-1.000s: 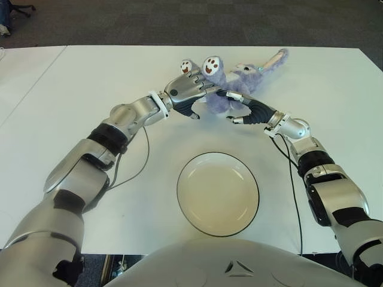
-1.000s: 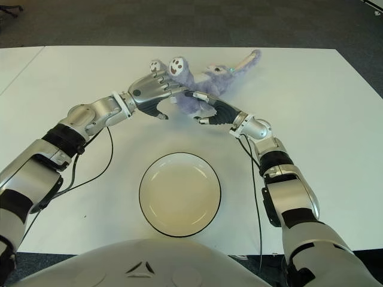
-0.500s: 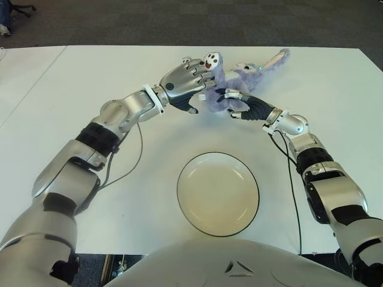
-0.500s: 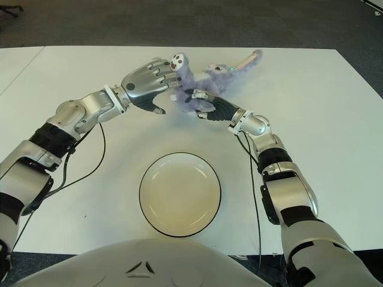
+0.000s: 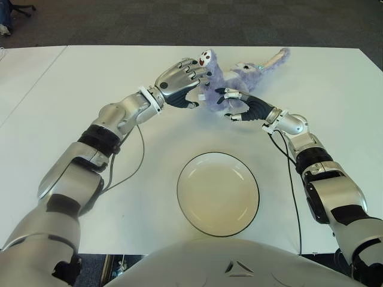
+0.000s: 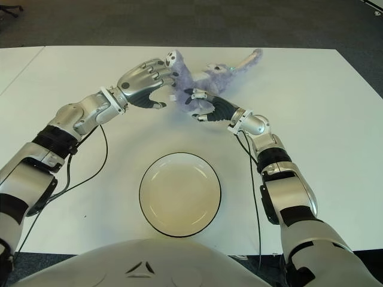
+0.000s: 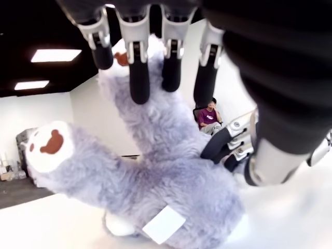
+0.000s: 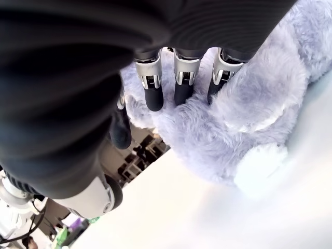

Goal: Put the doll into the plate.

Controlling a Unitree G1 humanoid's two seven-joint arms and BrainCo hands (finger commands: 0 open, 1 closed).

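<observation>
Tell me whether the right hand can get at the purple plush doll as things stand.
Probably yes. The right hand is already against the near side of the purple plush doll, fingers pressing into its fur. The left hand is open beside the doll's raised leg on the other side, so nothing stands between them.

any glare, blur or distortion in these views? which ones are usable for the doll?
Left eye view: even light, doll and plate sharp, soft sheen on the table. Left wrist view: strong wide-angle stretch, left hand fingers dark against bright ceiling lights. Right wrist view: right hand fills the frame, background blurred, fur clear.
</observation>
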